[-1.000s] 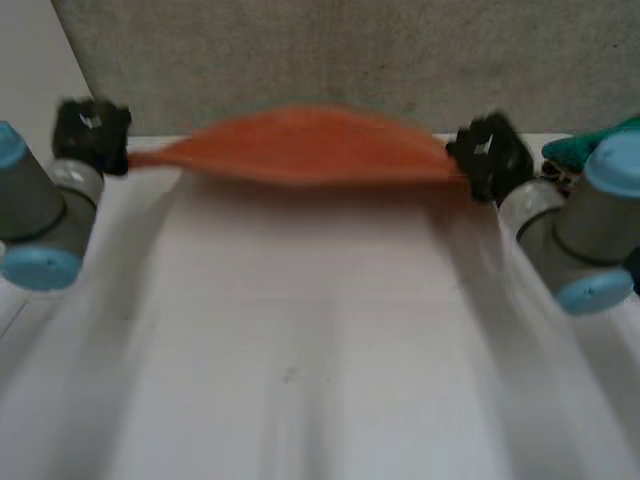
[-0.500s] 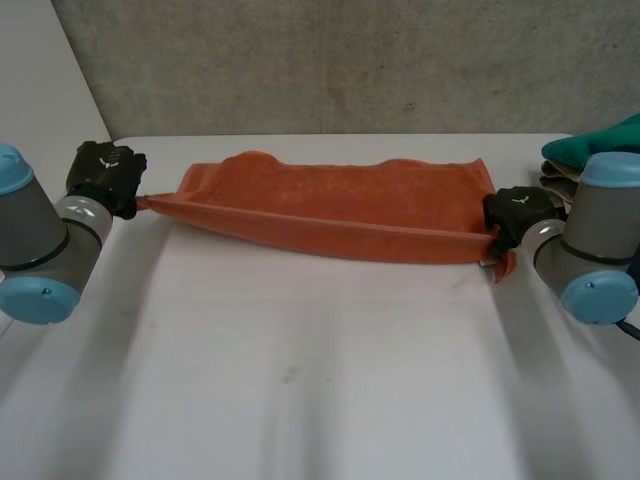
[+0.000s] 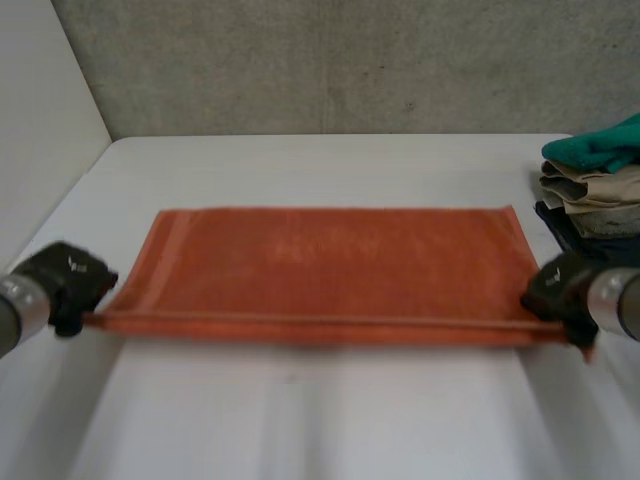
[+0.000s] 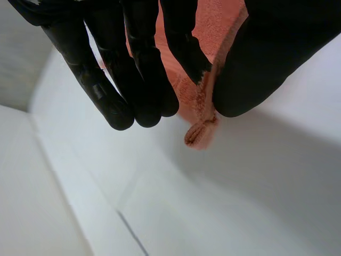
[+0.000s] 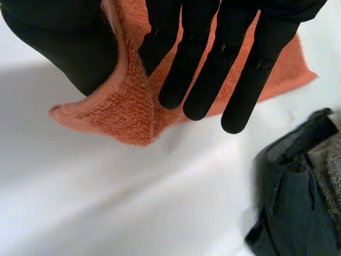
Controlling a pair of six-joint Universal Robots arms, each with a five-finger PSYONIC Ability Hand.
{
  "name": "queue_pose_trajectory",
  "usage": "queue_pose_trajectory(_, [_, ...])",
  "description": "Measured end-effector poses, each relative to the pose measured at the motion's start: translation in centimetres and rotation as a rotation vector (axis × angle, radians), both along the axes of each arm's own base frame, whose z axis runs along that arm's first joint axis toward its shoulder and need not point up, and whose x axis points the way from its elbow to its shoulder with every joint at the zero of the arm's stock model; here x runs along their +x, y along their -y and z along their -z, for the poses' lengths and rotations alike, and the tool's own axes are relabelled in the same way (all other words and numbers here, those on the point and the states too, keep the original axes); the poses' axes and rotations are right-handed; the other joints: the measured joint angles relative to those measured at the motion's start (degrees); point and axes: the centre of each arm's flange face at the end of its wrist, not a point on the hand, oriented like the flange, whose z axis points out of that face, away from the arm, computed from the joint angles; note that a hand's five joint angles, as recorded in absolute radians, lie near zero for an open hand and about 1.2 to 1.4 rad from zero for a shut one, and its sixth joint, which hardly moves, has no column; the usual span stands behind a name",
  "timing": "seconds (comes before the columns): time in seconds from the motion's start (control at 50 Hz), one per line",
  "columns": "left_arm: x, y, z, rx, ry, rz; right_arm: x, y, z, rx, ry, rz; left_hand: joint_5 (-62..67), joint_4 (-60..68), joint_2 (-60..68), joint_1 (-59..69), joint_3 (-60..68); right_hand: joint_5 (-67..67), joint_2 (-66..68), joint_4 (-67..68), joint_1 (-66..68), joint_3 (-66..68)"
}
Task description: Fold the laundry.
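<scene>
Pinching lower-frame corners of rectangular orange terry towel (image 3: pixel 330 265) in left robot hand (image 3: pixel 68 288) and right robot hand (image 3: pixel 558 290); could slip under uneven pull.

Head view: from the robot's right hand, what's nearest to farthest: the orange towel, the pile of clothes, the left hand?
1. The orange towel: its near corner is pinched in the right hand.
2. The pile of clothes: just beyond that hand, on the same side.
3. The left hand: far across, pinching the opposite near corner.
</scene>
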Motion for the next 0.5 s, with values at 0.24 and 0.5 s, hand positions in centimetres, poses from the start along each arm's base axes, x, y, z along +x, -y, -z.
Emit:
queue_pose_trajectory(0.24, [-1.9,3.5,-0.8,-0.125,0.046,0.092,1.3,3.8,0.9,-0.162,-0.033,-0.035,0.0,0.0,0.0,0.0,0.0,1.8,0.0,0.0,0.0,0.0])
queue_pose_trajectory(0.5, [-7.5,12.4,0.1,-0.33,-0.044,-0.004,6.1,12.7,3.3,-0.542,0.1,-0.018,0.6,0.0,0.0,0.0,0.0,2.5,0.0,0.0,0.0,0.0])
